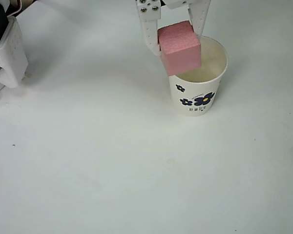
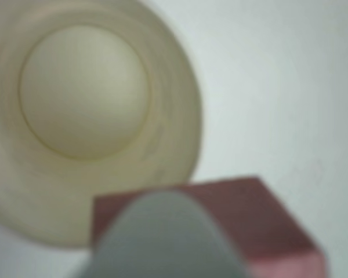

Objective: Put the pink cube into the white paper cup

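In the overhead view my white gripper (image 1: 176, 41) comes down from the top edge, shut on the pink cube (image 1: 179, 48). The cube hangs over the left part of the rim of the white paper cup (image 1: 199, 95), which stands upright with dark blue flowers on its side. From the wrist view the cup's cream inside (image 2: 84, 92) is seen from above, blurred, with nothing in it. The pink cube (image 2: 261, 220) sits at the bottom of that view behind one grey finger (image 2: 162, 240), off the cup's lower right rim.
The white table (image 1: 112, 170) stretches bare around the cup. A white part of the arm's base (image 1: 5, 53) stands at the left edge of the overhead view.
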Robot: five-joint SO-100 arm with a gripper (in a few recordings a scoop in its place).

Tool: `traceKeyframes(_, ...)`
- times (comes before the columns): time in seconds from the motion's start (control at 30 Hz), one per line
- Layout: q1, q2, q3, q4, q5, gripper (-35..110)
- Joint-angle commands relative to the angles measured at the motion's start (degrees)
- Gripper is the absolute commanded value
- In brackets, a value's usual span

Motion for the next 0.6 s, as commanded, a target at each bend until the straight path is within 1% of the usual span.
traceKeyframes(0.0,-1.58,0.70,-6.50,1.14,-0.44,16)
traceKeyframes(0.57,-6.15,-8.00,-13.89,1.14,0.97,16)
